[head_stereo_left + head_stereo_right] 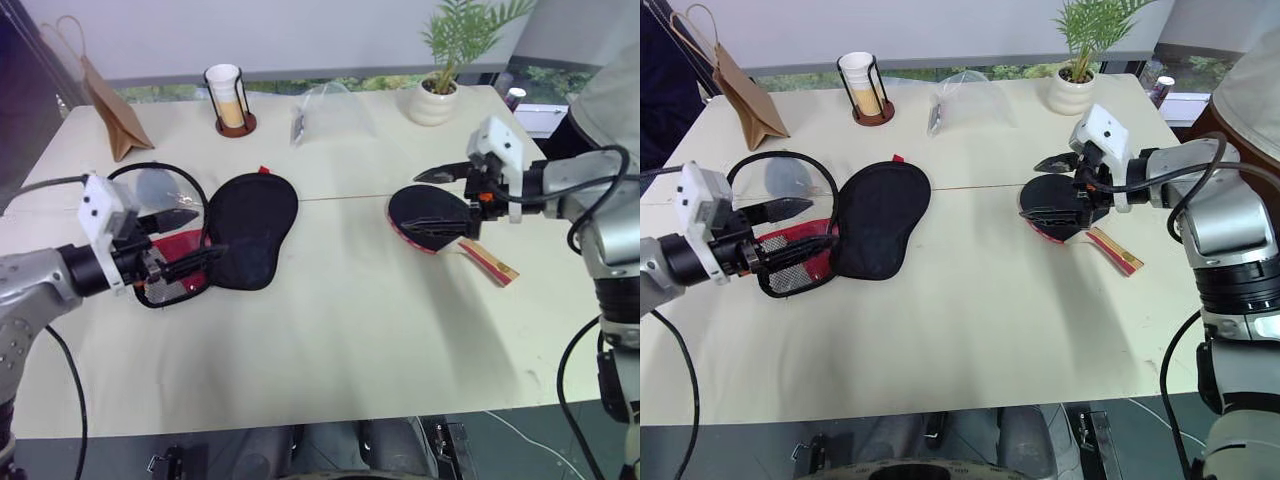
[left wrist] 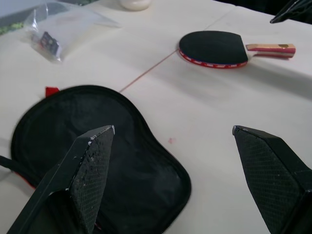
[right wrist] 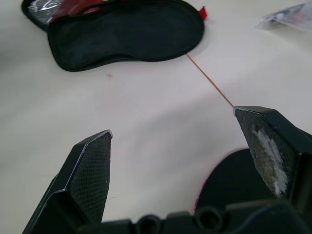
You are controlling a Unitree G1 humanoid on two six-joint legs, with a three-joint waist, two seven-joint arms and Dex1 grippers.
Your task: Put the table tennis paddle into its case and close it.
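Observation:
The table tennis paddle [image 1: 425,212] lies flat on the right side of the table, black blade toward the middle and its tan, red-striped handle [image 1: 490,262] pointing to the front right. My right gripper [image 1: 412,200] hovers open well above the blade, holding nothing. The case [image 1: 250,230] lies unzipped on the left, its black flap spread toward the centre and its red panel and mesh pocket [image 1: 790,262] beneath my left gripper [image 1: 210,232]. That gripper is open and empty, well above the case. The left wrist view shows the case [image 2: 131,146] and paddle [image 2: 212,48].
Along the table's far edge stand a brown paper bag [image 1: 110,110], a cup in a black holder [image 1: 228,100], a clear plastic bag [image 1: 330,112] and a potted plant [image 1: 440,90]. The black loop [image 1: 150,170] on the left is the rim of the open case. Bare tabletop separates case and paddle.

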